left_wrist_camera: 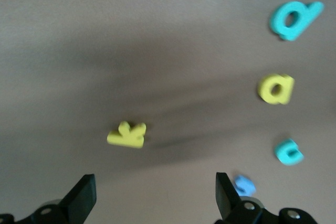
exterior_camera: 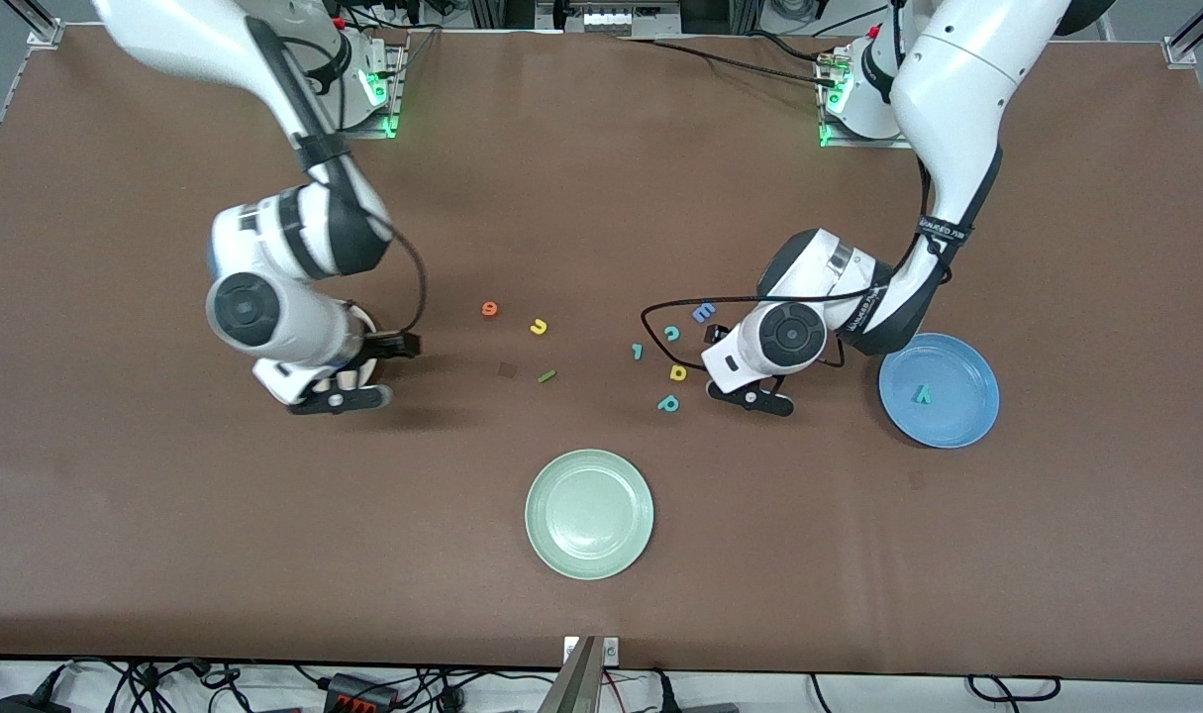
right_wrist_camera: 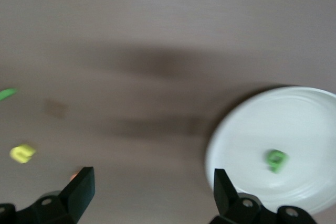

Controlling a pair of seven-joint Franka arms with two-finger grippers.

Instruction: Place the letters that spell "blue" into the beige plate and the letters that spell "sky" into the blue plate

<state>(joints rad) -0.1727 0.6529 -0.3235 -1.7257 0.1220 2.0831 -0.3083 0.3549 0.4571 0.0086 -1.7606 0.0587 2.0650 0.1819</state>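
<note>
The fingers of the left gripper (left_wrist_camera: pixel 155 179) are spread wide and hold nothing; they are poised low over the yellow k (left_wrist_camera: pixel 127 135), which lies flat on the worktop (exterior_camera: pixel 601 198) between them, untouched. The fingers of the right gripper (right_wrist_camera: pixel 152 177) are likewise spread wide and empty, over the worktop at the edge of the beige plate (right_wrist_camera: pixel 294 114), in which the green b (right_wrist_camera: pixel 276 160) is already lying. Of "blue", then, one letter is judged done: the orange e (exterior_camera: pixel 489 309), the yellow u (exterior_camera: pixel 538 327) and the green l (exterior_camera: pixel 547 376) are not yet in the plate and lie apart from one another near mid-worktop, with a clear run toward the right arm's end. Of "sky", the teal y (exterior_camera: pixel 921 394) is seen inside the blue plate (exterior_camera: pixel 977 426) at the left arm's end; the k is about to be taken, by the look of it, and the s cannot be found in any view. Near the k, though clear of it, a yellow a (left_wrist_camera: pixel 275 88), a teal p (left_wrist_camera: pixel 294 19), a teal c (left_wrist_camera: pixel 289 152) and a blue E (exterior_camera: pixel 703 313) are scattered, with a small teal l (exterior_camera: pixel 638 351) beside them; none is wanted, and any could be nudged or mistaken. A pale green plate (exterior_camera: pixel 589 513), nearest the front camera, is left unused.
</note>
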